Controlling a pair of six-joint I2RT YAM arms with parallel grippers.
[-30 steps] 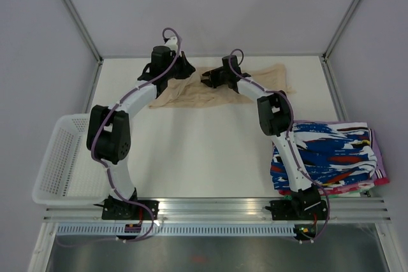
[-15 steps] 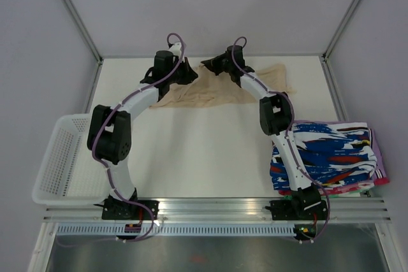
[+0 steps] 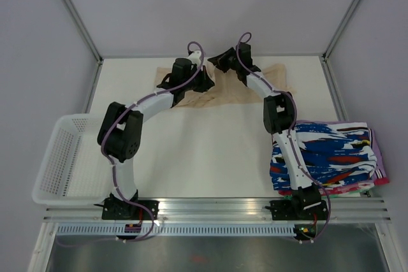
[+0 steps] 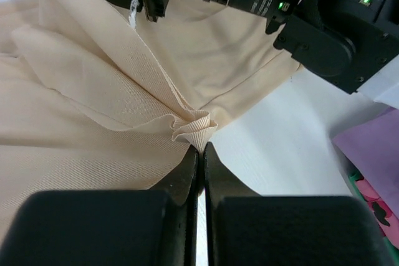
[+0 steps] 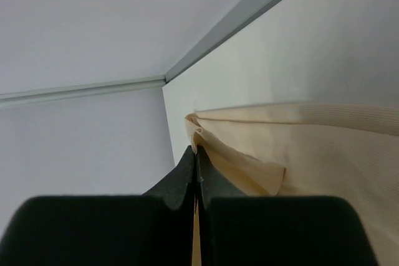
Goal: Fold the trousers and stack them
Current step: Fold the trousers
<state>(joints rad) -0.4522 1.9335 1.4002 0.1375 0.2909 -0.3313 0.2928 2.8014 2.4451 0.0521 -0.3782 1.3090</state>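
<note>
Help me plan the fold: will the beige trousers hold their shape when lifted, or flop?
Probably floppy: the trousers bunch into small pleats where the left tool pinches them. Likely thin and light: the edge at the right tool folds over itself. Expect the span between both grips to sag.

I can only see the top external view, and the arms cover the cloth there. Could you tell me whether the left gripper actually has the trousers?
Observer: Yes. In the left wrist view, the left gripper is shut on a small bunched fold of the trousers.
Operator: Thank you. And the other side?
Observer: The right gripper is shut on a folded edge of the cloth, and a strip of beige fabric shows between its closed jaws.
</note>
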